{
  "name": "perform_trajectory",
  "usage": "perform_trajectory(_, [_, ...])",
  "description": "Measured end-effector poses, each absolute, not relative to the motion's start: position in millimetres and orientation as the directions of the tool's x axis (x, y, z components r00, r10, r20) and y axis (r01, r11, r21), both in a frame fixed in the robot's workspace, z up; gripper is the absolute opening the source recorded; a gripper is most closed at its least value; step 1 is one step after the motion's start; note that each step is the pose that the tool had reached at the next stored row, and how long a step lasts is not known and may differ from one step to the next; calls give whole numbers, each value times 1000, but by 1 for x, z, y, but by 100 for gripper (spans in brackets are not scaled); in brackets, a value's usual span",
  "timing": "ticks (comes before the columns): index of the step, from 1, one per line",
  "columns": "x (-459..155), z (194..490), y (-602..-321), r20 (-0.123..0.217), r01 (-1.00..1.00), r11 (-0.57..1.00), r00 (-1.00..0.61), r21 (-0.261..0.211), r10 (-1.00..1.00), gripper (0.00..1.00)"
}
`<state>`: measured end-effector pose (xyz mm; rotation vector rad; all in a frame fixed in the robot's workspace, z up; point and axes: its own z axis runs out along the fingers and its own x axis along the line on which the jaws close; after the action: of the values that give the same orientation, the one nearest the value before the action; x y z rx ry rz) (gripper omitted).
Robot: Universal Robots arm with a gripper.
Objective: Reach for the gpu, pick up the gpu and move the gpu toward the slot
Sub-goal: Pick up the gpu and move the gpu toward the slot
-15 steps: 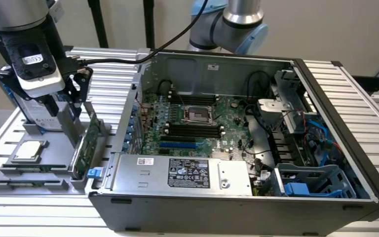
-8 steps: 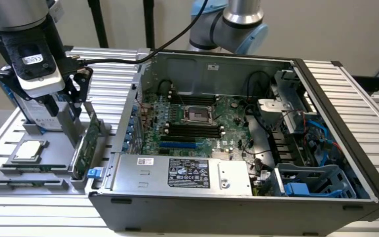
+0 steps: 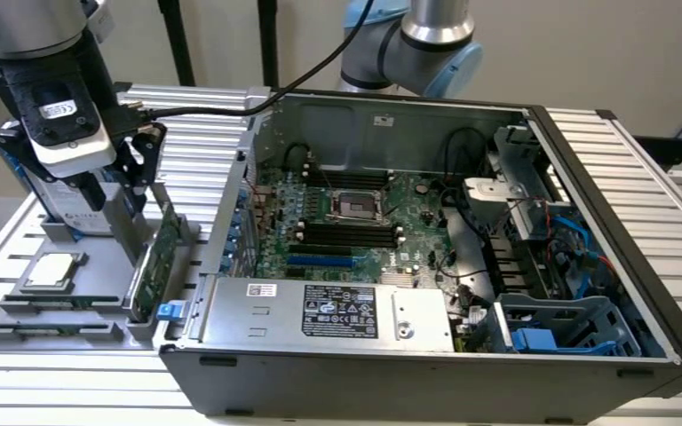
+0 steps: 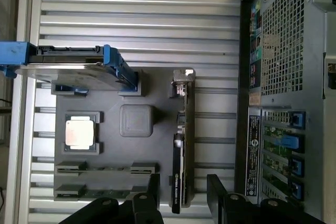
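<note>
The gpu [image 4: 181, 145] stands on edge in a grey fixture [image 4: 113, 153], a thin dark card with its silver bracket [image 4: 184, 76] at one end. In the exterior view the gpu [image 3: 155, 256] is green and sits just outside the computer case's left wall. My gripper [image 4: 184, 196] is open, hovering above the card's end opposite the bracket. One dark finger [image 4: 153, 191] is on each side of the card's line, and neither touches it. In the exterior view the gripper [image 3: 124, 188] hangs a little above the card. The blue slot [image 3: 317, 262] lies on the motherboard inside the case.
A silver hard drive with blue rails [image 4: 73, 69] stands in the fixture beside a square processor chip [image 4: 80, 132]. The open computer case [image 3: 436, 359] lies on the ribbed aluminium table [image 4: 136, 14], with cables and drive cages at the exterior view's right.
</note>
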<state>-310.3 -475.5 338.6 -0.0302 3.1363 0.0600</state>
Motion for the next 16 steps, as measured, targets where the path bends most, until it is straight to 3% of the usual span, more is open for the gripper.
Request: perform_trajectory(16, [-314,332,-475,-11,-20,999,-1000,37,-19,48])
